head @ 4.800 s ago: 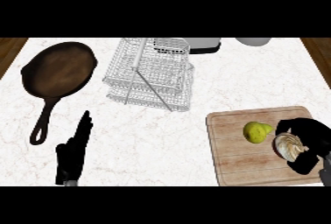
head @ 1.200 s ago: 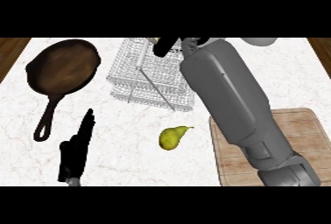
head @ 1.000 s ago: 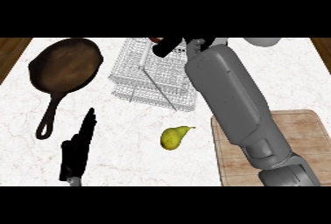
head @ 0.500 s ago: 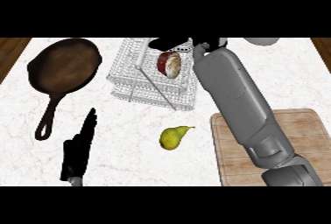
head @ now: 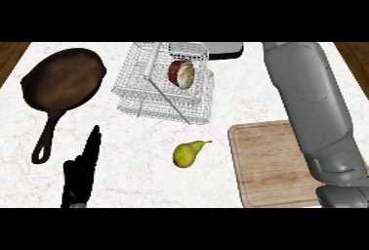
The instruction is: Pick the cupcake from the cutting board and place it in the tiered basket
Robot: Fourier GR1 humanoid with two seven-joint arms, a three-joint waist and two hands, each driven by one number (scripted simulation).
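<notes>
Since half a second ago my right forearm [head: 310, 112] has swung rightward off the tiered basket [head: 164, 83], and the cupcake [head: 181, 74] now lies on its side in the top tier, free of my grasp. My right hand is out of view, so I cannot tell its fingers. I judge the cupcake light, soft and crushable, best taken low around its wrapper, never by the frosting. My left hand [head: 81, 171] rests straight-fingered at lower left. A pear [head: 187, 153] lies between basket and cutting board [head: 268, 166]; a skillet [head: 61, 88] sits far left.
</notes>
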